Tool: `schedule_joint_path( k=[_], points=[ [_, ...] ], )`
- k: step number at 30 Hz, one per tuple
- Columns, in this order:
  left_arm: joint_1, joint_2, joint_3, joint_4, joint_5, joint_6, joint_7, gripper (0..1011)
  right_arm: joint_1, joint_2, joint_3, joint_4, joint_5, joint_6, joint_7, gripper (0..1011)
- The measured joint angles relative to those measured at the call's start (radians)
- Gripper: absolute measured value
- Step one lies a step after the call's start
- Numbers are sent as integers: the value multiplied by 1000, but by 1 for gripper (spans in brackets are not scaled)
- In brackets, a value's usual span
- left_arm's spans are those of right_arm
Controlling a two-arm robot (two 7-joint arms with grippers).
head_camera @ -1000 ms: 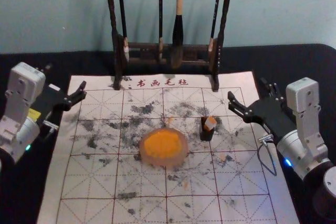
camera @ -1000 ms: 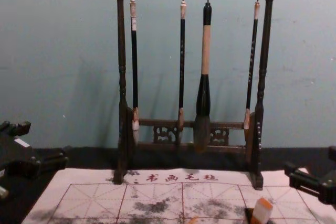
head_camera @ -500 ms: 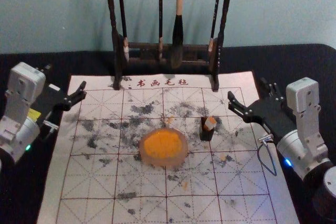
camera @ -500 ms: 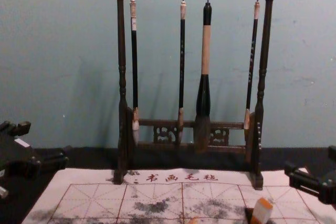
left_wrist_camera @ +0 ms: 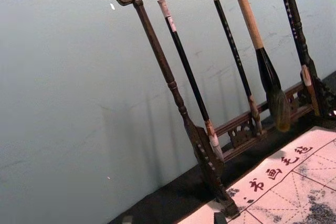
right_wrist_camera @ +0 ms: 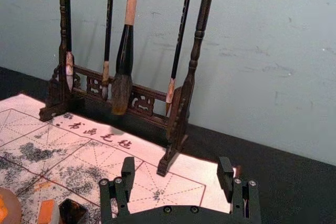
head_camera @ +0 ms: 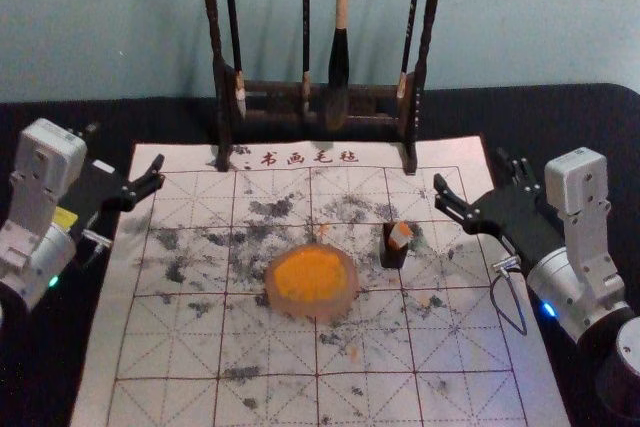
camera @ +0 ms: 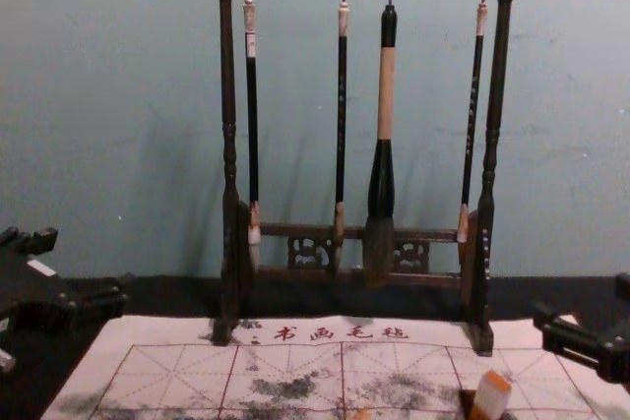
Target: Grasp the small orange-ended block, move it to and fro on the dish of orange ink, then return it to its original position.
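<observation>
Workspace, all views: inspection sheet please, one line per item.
Surface: gridded mat with black smudges and a few orange marks, on a black-covered table.
Job's things: dish holds orange ink; small block tilted, orange end up, at a dark piece; can't tell whether it sits in it or leans on it.
Clutter: rack with four hanging brushes, feet on the mat's far part.
Grippers: left gripper open at the mat's left; right gripper open at its right; both empty.
Cables: thin loop hanging by the right wrist.
Surroundings: scuffed blue-grey wall behind.
</observation>
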Motion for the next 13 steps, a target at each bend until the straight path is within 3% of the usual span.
schedule_joint_path(
  k=[13],
  points=[
    [0,0,0,0,0,0,0,1001,0,0,0,0,0,0,0,1002]
  ],
)
